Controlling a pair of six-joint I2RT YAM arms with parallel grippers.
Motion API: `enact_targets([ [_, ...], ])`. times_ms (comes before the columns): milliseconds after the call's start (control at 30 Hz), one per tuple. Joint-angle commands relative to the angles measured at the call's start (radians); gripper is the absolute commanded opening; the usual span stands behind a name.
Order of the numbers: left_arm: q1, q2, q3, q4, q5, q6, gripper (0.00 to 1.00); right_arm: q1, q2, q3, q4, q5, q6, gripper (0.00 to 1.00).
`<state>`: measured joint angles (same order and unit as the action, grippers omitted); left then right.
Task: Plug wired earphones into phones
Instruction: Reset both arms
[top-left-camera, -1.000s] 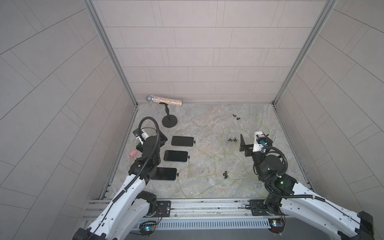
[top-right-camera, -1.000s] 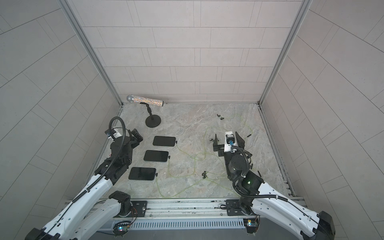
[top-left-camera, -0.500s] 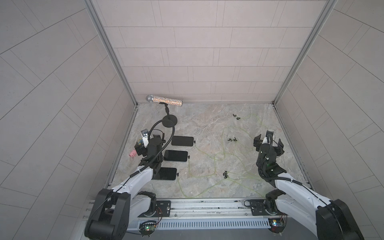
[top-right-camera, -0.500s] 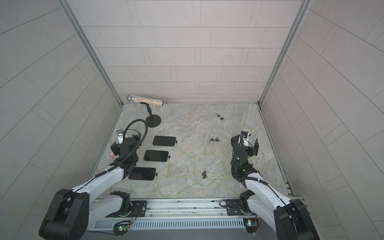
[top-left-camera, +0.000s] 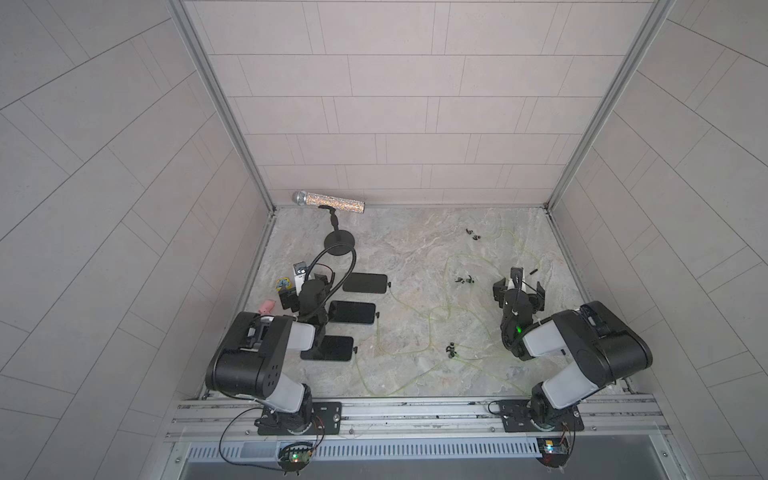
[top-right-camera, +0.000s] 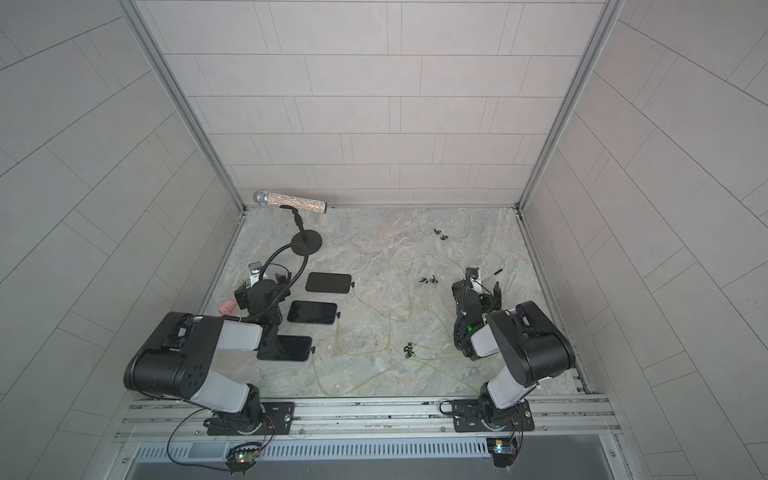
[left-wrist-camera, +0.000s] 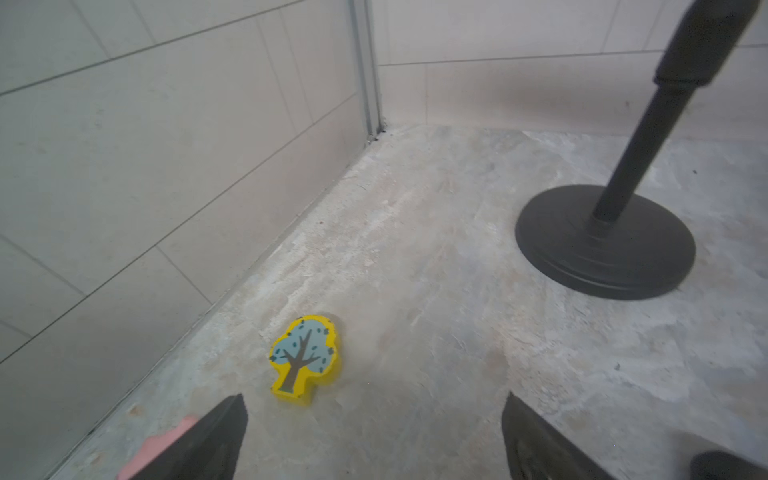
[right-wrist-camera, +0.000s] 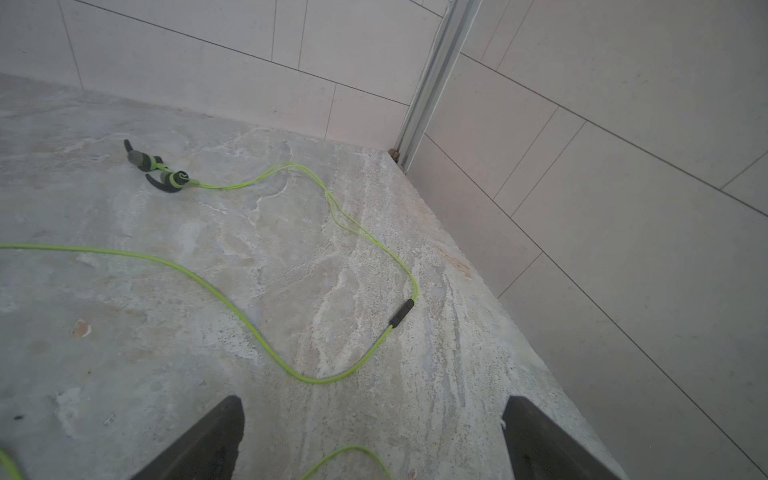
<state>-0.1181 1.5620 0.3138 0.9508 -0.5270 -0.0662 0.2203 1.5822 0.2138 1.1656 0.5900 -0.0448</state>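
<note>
The marbled counter carries three phones in a near-to-far column on its left, with a small black plug at each one's right end. The yellow-green earphones trail loosely across the centre and right. The left pincer and right pincer both gape, released, grasping nothing.

I count three phones in a column left of centre, three wired earphones across the right half, one microphone, one stand, one tree block and one pink piece.
</note>
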Motion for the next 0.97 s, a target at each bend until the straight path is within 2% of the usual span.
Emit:
enact_targets([
  [0, 0.008, 0.039, 0.068, 0.021, 0.072, 0.043, 1.0, -0.034, 0.006, 0.015, 0.088, -0.115, -0.003, 1.0],
  [67, 0.016, 0.007, 0.088, -0.072, 0.073, 0.013, 1.0, -0.042, 0.056, 0.05, 0.114, -0.104, -0.011, 1.0],
  [167, 0.014, 0.043, 0.062, 0.051, 0.062, 0.036, 1.0, -0.047, 0.011, 0.093, -0.054, -0.097, 0.019, 1.0],
  [267, 0.013, 0.023, 0.073, -0.01, 0.061, 0.016, 1.0, -0.06, 0.016, 0.102, -0.058, -0.113, 0.023, 1.0],
  [333, 0.012, 0.036, 0.062, 0.037, 0.061, 0.032, 1.0, -0.06, 0.018, 0.101, -0.052, -0.113, 0.023, 1.0],
  [867, 0.012, 0.031, 0.065, 0.023, 0.061, 0.028, 1.0, -0.065, 0.015, 0.109, -0.073, -0.122, 0.025, 1.0],
  [933, 0.013, 0.032, 0.065, 0.023, 0.061, 0.028, 1.0, -0.062, 0.014, 0.084, -0.028, -0.129, 0.023, 1.0],
])
